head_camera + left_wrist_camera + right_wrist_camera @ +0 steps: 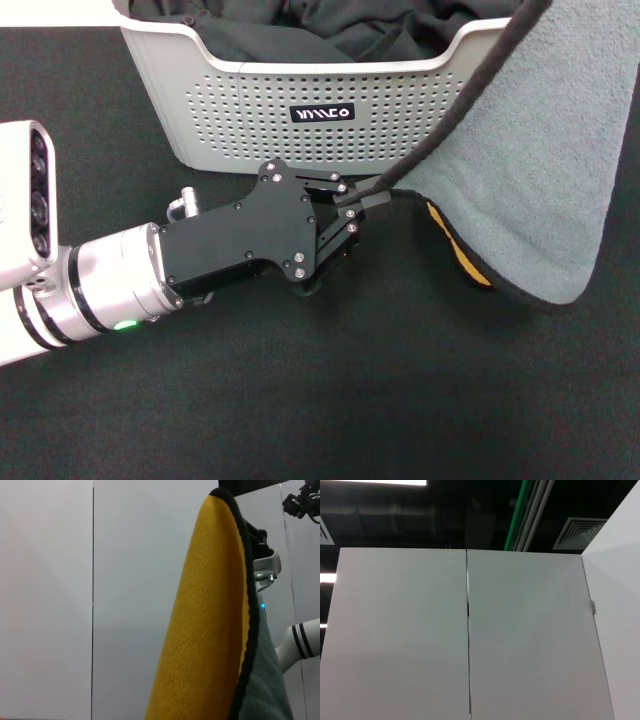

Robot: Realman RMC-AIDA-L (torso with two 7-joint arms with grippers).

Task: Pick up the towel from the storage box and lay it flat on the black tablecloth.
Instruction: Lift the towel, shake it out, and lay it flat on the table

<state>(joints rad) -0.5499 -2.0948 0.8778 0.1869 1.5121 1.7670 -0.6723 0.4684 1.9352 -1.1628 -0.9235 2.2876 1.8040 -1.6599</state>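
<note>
The grey-teal towel (545, 170) hangs down from beyond the top right of the head view, in front of the storage box (230, 110). Its lower corner hangs in the air above the black tablecloth (300, 400) and shows a strip of yellow-orange reverse (457, 250). My left gripper (372, 195) reaches in from the left, low over the cloth, and is closing on the towel's black edging. In the left wrist view the yellow reverse (210, 630) fills the middle. Part of my right arm (265, 567) shows behind it, with its gripper hidden by the towel.
Plain black garments (300, 25) lie inside the storage box at the back. The box stands on the tablecloth just behind my left gripper. White wall panels (470, 630) fill the right wrist view.
</note>
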